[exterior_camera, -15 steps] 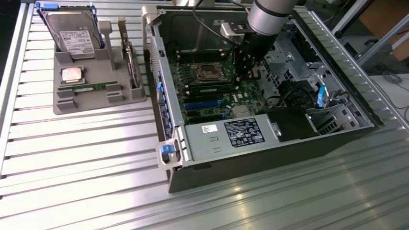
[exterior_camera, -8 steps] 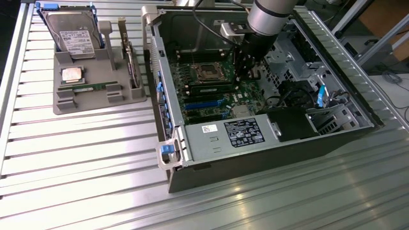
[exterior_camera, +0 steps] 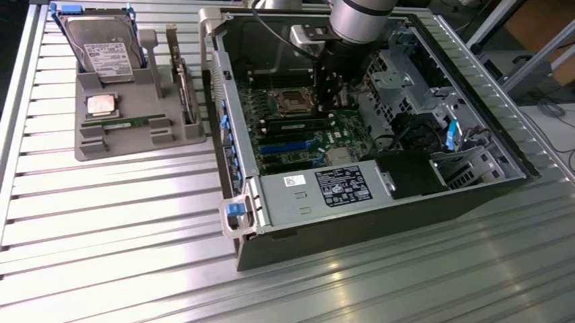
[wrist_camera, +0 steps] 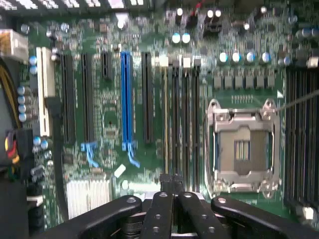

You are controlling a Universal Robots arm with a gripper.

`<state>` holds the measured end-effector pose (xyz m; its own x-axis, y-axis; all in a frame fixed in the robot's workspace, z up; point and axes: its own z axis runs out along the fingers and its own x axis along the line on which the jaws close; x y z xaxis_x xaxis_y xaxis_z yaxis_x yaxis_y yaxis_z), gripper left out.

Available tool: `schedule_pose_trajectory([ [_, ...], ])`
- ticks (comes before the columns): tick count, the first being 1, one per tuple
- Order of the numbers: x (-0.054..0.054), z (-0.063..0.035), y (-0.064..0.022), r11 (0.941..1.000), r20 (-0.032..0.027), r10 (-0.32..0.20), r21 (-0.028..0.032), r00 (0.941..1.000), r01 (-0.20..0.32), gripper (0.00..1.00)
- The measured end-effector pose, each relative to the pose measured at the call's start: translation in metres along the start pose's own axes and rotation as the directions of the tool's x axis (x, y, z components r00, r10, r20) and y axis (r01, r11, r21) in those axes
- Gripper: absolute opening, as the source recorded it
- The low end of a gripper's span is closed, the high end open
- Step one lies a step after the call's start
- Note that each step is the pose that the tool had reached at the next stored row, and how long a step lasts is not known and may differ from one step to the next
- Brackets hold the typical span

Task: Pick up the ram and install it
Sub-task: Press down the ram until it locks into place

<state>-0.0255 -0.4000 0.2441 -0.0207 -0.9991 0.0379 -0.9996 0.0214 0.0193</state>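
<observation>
One ram (exterior_camera: 126,122), a thin green stick, lies flat in the grey holder (exterior_camera: 99,145) at the exterior view's left. My gripper (exterior_camera: 335,94) reaches down into the open computer case (exterior_camera: 359,222), just above the motherboard beside the processor socket (exterior_camera: 292,101). In the wrist view my gripper (wrist_camera: 172,180) is shut, its black fingertips pressed together with nothing visible between them, right over the row of long memory slots (wrist_camera: 184,114). A pale thin edge (wrist_camera: 166,114) stands in the outermost slot; it looks like a seated stick (exterior_camera: 301,125).
The holder also carries a silver hard drive (exterior_camera: 104,47), a square processor chip (exterior_camera: 101,104) and an upright card (exterior_camera: 184,87). Inside the case sit the power supply (exterior_camera: 337,185), drive cages (exterior_camera: 467,155), a blue expansion slot (wrist_camera: 126,99) and cables.
</observation>
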Motion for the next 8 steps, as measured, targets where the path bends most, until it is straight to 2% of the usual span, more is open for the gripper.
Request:
schedule_pose_trajectory([
  [3,0.0,0.0003,0.0139,1.0,0.0,0.0,0.0007,1.0,0.0,0.11],
  [6,0.001,0.001,0.0424,1.0,0.0,0.0,0.0021,1.0,0.0,0.11],
  [8,0.001,0.0016,0.057,1.0,0.0001,0.0,0.0024,1.0,0.0,0.11],
])
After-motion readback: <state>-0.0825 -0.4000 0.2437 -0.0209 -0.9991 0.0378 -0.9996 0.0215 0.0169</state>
